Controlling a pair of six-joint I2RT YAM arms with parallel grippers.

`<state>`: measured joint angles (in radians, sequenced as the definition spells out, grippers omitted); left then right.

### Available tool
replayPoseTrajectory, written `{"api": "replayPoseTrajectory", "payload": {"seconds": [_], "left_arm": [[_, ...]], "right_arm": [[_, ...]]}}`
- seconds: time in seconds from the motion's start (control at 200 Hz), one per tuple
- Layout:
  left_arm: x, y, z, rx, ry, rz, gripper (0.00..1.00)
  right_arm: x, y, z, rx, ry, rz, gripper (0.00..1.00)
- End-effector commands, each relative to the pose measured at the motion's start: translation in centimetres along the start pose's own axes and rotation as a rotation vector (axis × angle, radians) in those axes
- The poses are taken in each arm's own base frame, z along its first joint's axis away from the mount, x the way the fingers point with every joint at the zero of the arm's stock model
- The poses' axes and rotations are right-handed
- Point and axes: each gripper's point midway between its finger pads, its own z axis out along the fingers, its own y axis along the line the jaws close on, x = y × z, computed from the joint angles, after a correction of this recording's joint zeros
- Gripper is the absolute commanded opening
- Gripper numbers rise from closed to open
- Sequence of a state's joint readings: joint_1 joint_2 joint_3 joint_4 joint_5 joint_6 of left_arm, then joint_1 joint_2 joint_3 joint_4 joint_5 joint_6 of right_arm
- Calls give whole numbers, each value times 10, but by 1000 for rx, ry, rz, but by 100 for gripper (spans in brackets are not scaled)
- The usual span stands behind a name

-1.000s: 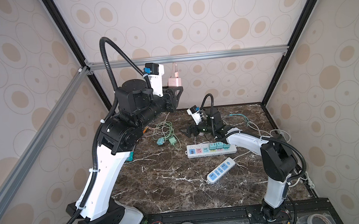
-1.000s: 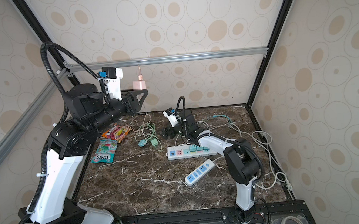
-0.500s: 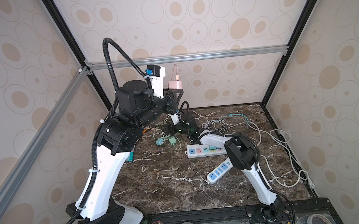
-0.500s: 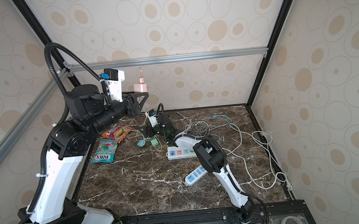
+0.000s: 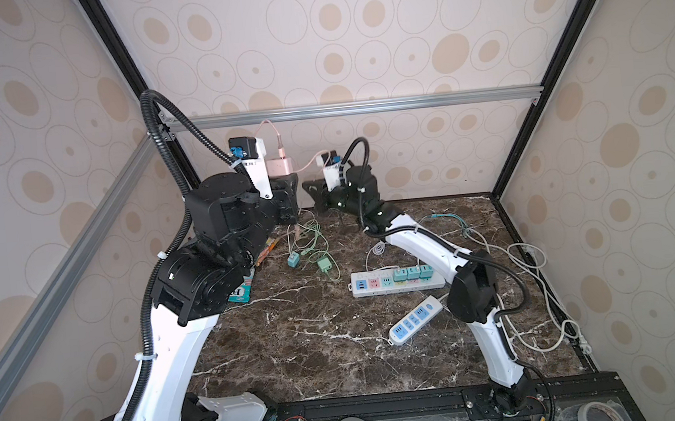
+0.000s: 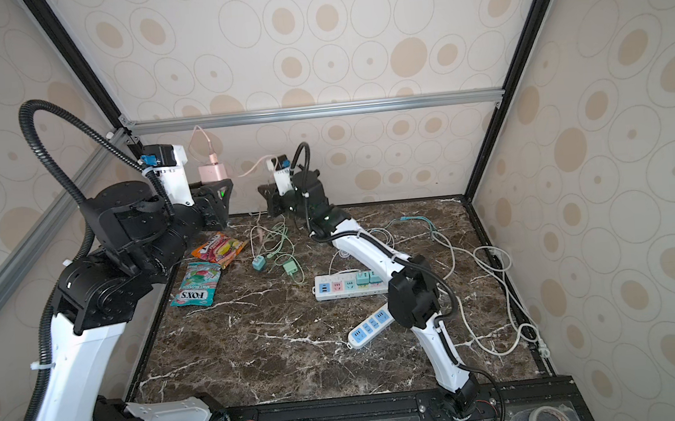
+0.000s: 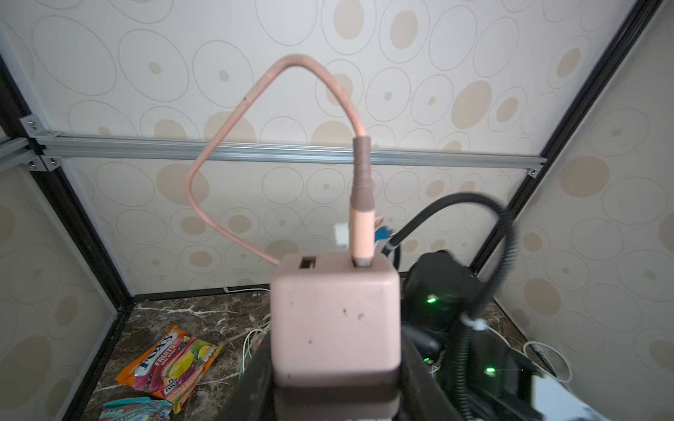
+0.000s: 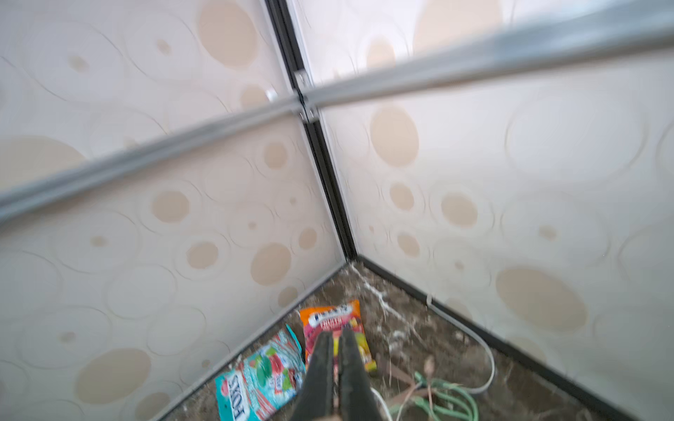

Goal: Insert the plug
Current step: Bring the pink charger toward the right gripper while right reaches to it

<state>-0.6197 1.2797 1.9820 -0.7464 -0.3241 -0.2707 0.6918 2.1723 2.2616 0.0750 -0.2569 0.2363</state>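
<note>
Top views both show a dark marble table [image 5: 318, 346] inside a papered enclosure. The left arm [image 5: 165, 360] rises from the near left corner and reaches to the far wall. Its left gripper [image 5: 285, 182] is raised high above the table and clamps the pink charger plug [image 5: 280, 167] by its lower part. In the left wrist view the charger sits upright between the 2 black fingers [image 7: 255, 379]. A pink cable [image 7: 233, 120] loops up out of 1 of the 2 ports on top.

The right arm [image 5: 427, 249] stretches from the near right to the far middle. Its right gripper [image 8: 336, 339] is raised just beside the left one, with its jaws pressed together on the pink cable.

A long white power strip [image 5: 375, 285] lies flat right of centre, partly under the right arm, with 3 teal adapters [image 5: 412, 273] plugged in at its right end. A smaller white-and-blue strip [image 5: 414, 321] lies nearer, well apart from the charger. 2 Fox's candy bags [image 6: 196, 284] lie at the far left. A teal plug [image 5: 293, 260] and a green plug [image 5: 324, 266] lie among thin cables near the far middle.
</note>
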Motion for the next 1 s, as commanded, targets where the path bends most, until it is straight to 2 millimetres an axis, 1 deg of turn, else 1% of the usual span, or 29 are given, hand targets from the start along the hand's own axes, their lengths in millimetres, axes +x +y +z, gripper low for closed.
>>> {"api": "replayPoseTrajectory", "payload": {"seconds": [0.0, 0.04, 0.065, 0.075, 0.09, 0.17, 0.26, 0.355, 0.46, 0.525, 0.565, 0.58, 0.585, 0.625, 0.695, 0.79, 0.895, 0.995], "left_arm": [[-3, 10, 5, -65, -21, 23, 0], [0, 11, 7, -69, -15, 27, 0], [1, 11, 7, -70, -13, 28, 0], [1, 11, 7, -71, -13, 28, 0], [1, 11, 8, -71, -11, 28, 0], [4, 11, 9, -73, 0, 32, 0], [9, 11, 12, -79, 15, 37, 0], [16, 13, 17, -91, 29, 42, 0], [24, 13, 23, -104, 50, 55, 0], [27, 13, 26, -106, 60, 64, 0], [28, 12, 28, -106, 65, 69, 0], [28, 13, 28, -107, 66, 71, 0], [28, 12, 28, -106, 65, 70, 0], [27, 12, 28, -107, 65, 72, 0], [26, 13, 28, -111, 60, 74, 0], [24, 12, 29, -108, 54, 75, 0], [26, 9, 32, -97, 62, 80, 0], [29, 5, 37, -83, 75, 84, 0]], "right_arm": [[-8, 17, -20, -29, 100, -48, 0], [2, 14, -22, -15, 139, -47, 0], [0, 14, -24, -13, 144, -49, 0], [10, 12, -24, -8, 167, -45, 0], [13, 12, -26, -5, 176, -45, 0], [12, 16, -35, -14, 187, -66, 0], [-3, 21, -48, -18, 182, -99, 1], [-20, 32, -64, -51, 180, -115, 1], [-28, 42, -81, -74, 197, -129, 2], [-38, 50, -93, -95, 193, -124, 2], [-48, 57, -103, -113, 178, -118, 2], [-55, 61, -109, -119, 162, -120, 2], [-54, 61, -109, -123, 163, -119, 2], [-74, 73, -123, -145, 108, -130, 2], [-94, 83, -143, -154, 18, -156, 2], [-115, 82, -161, -102, -37, -202, 2], [-131, 74, -173, -18, -87, -243, 2], [-139, 67, -181, 46, -107, -287, 3]]}}
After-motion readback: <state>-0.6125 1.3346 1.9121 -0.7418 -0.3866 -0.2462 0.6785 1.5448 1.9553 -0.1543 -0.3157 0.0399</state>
